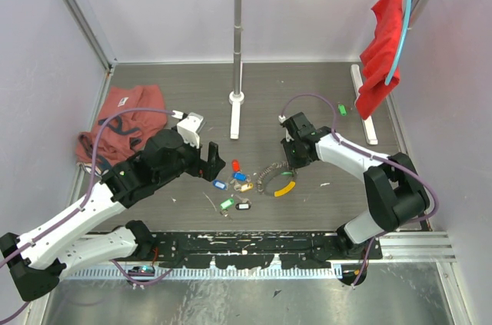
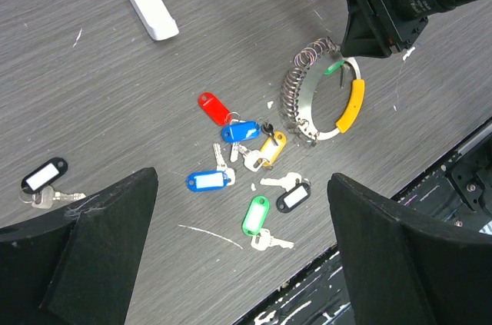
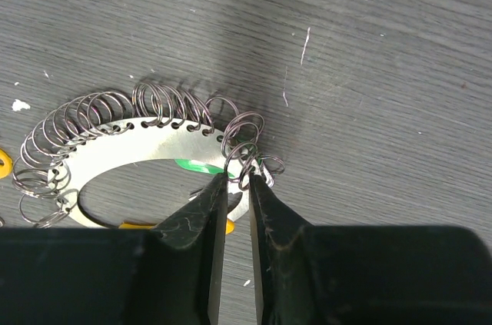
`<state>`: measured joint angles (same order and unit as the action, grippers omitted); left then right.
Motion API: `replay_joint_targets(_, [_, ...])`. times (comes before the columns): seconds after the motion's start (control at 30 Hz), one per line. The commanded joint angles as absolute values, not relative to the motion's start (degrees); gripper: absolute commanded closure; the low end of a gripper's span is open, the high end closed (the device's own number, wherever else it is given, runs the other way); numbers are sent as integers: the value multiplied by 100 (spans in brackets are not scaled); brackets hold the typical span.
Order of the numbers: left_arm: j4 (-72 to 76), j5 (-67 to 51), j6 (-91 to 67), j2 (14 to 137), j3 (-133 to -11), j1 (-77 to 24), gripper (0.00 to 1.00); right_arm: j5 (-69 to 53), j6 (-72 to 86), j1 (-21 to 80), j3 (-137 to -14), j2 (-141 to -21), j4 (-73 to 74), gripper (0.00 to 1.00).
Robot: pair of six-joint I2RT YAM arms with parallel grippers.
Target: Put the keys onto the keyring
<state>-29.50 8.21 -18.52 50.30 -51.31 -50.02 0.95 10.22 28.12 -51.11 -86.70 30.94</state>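
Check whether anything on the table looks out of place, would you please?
Yes. A black-tagged key lies alone, well apart from the main cluster of keys beside the keyring, and a green tag sits alone far back by the rack foot. White flecks are scattered over the table.

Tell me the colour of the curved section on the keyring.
Yellow-orange section, clearest in the left wrist view.

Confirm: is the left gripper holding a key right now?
No, the left gripper stands wide open, and the keys lie loose on the table beneath it.
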Motion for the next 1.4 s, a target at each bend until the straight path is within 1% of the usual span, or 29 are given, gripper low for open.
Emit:
replay_joint_targets(0.0, [-2764,758,-1876,5016,-5094,-4976,2,61,923,2817,-5247,-8700,3088,77])
replay_joint_targets(0.4, [-2733,735,-1881,5027,-5093,-4974,2,45,927,2821,-5290,-8769,3210,78])
replay_joint_targets(0.77, [-2761,756,-1868,4983,-5100,-4965,2,54,929,2821,-5332,-8617,3172,99])
replay_joint_targets(1.07, [-2637,706,-1829,5025,-5157,-4950,2,153,730,2821,-5764,-7885,3546,99])
replay_joint_targets(1.27, [-2560,696,-1789,4972,-5165,-4947,2,-50,611,2822,-5994,-7415,3673,99])
replay_joint_targets(1.37, [-2504,630,-1748,4905,-5152,-4945,2,-337,454,2818,-6107,-7119,3660,99])
